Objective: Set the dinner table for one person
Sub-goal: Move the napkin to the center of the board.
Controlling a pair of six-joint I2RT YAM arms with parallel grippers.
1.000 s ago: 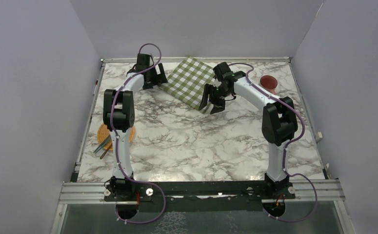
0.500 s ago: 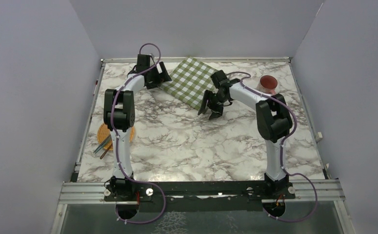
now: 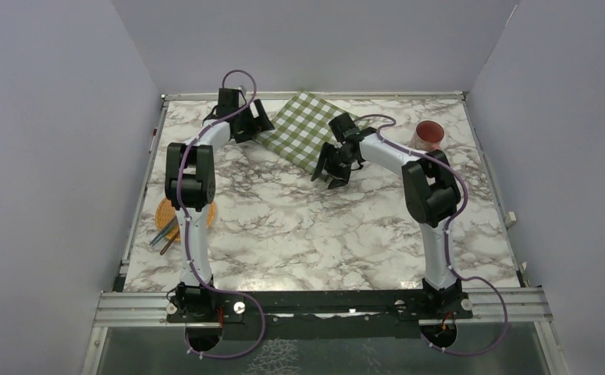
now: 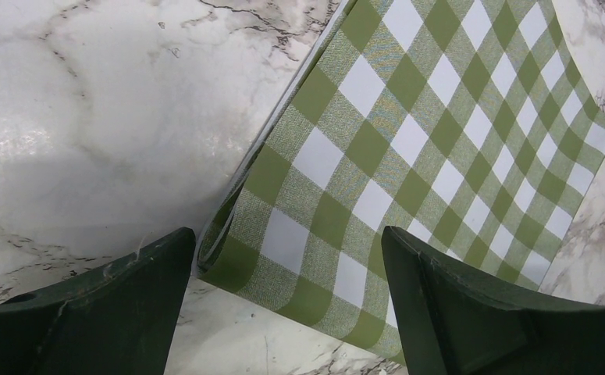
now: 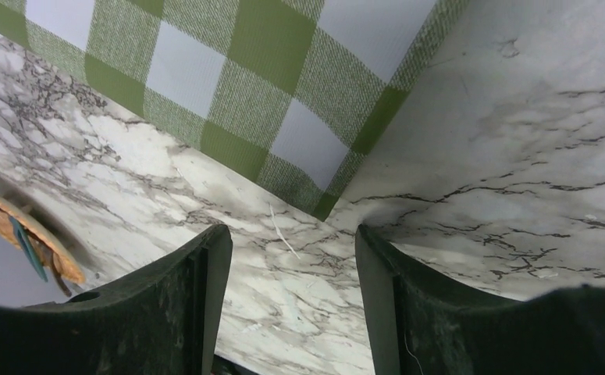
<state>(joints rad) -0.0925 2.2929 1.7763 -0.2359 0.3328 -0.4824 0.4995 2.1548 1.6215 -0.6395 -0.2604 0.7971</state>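
- Above the arms: the green checked cloth point(image 3: 303, 131) lies far back on the marble dinner table point(image 3: 299, 226), with the left gripper point(image 3: 254, 123) and right gripper point(image 3: 332, 168) at two neighbouring corners.
- Left wrist: fingers point(image 4: 439, 312) spread wide over a seemingly folded cloth corner, gripping nothing.
- Right wrist: fingers point(image 5: 166, 312) apart, straddling the near corner. Placing the cloth likely needs both to pinch. No writing is visible.

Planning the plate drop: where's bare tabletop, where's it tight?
Free: the middle of the table, between the two arms, from the cloth's near corner to the arm bases. Crowded: far strip, with left hand and right hand at the cloth and the cup beside; left edge holds a mat with cutlery.
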